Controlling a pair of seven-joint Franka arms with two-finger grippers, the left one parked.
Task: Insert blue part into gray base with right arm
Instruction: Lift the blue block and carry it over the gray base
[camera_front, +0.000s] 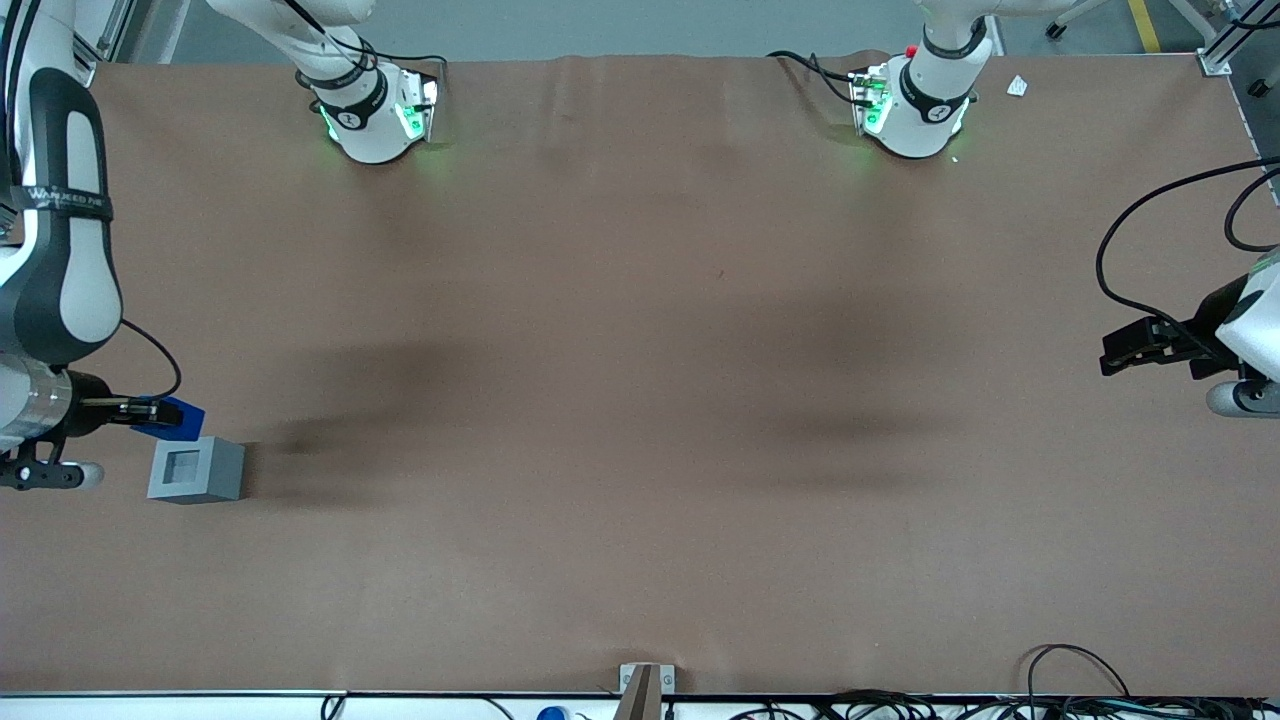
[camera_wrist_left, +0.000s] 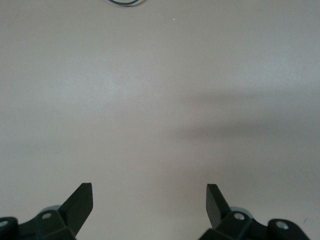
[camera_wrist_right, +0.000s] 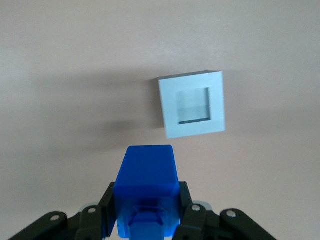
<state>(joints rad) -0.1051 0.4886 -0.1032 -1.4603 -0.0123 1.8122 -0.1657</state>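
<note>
The blue part (camera_wrist_right: 146, 185) is clamped between the black fingers of my right arm's gripper (camera_wrist_right: 146, 202), which is shut on it and carries it in the air. In the front view the blue part (camera_front: 172, 415) hangs well above the table, a little farther from the front camera than the gray base (camera_front: 197, 470) and beside its upper corner. The gray base (camera_wrist_right: 192, 103) sits on the brown table with its square recess facing up and nothing in it. The gripper (camera_front: 150, 410) is not over the recess. The right arm (camera_front: 55, 250) stands at its own end of the table.
The brown table cover (camera_front: 640, 400) stretches toward the parked arm's end. Two white arm pedestals (camera_front: 375, 110) (camera_front: 915, 105) with green lights stand at the edge farthest from the front camera. Black cables (camera_front: 1080, 675) and a small metal bracket (camera_front: 645, 685) lie along the near edge.
</note>
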